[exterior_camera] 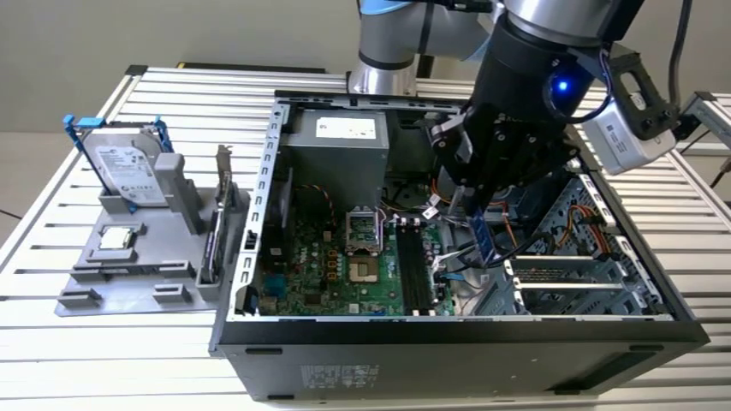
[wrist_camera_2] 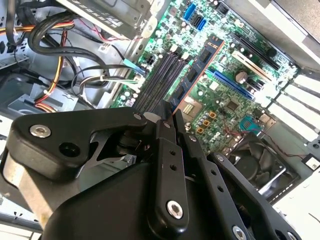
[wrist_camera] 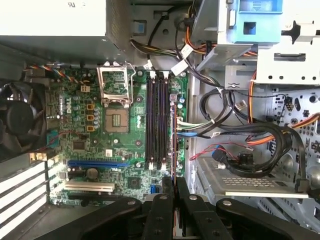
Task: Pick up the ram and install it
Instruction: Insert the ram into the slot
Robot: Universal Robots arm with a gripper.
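Note:
My gripper point(exterior_camera: 473, 208) hangs inside the open computer case point(exterior_camera: 457, 330), shut on the ram point(exterior_camera: 485, 236), a narrow blue board held on edge and pointing down. The stick hovers well above the black memory slots point(exterior_camera: 413, 265) on the green motherboard point(exterior_camera: 331, 265), off to their drive-cage side. In the second wrist view the ram point(wrist_camera_2: 197, 70) stretches away from the fingers point(wrist_camera_2: 161, 127), its black chips showing, alongside the memory slots point(wrist_camera_2: 159, 77). The first wrist view has the ram point(wrist_camera: 173, 150) edge-on as a thin line beside the slots point(wrist_camera: 156, 122), rising from between the fingers point(wrist_camera: 161, 210).
Bundled cables point(wrist_camera: 235, 145) and the drive cage point(exterior_camera: 571, 278) crowd the slots' far side. The power supply point(exterior_camera: 337, 141), CPU socket point(wrist_camera: 116, 117) and fan point(wrist_camera: 20, 120) lie on the other side. Outside the case, a grey fixture point(exterior_camera: 137, 274) holds a hard drive point(exterior_camera: 120, 163).

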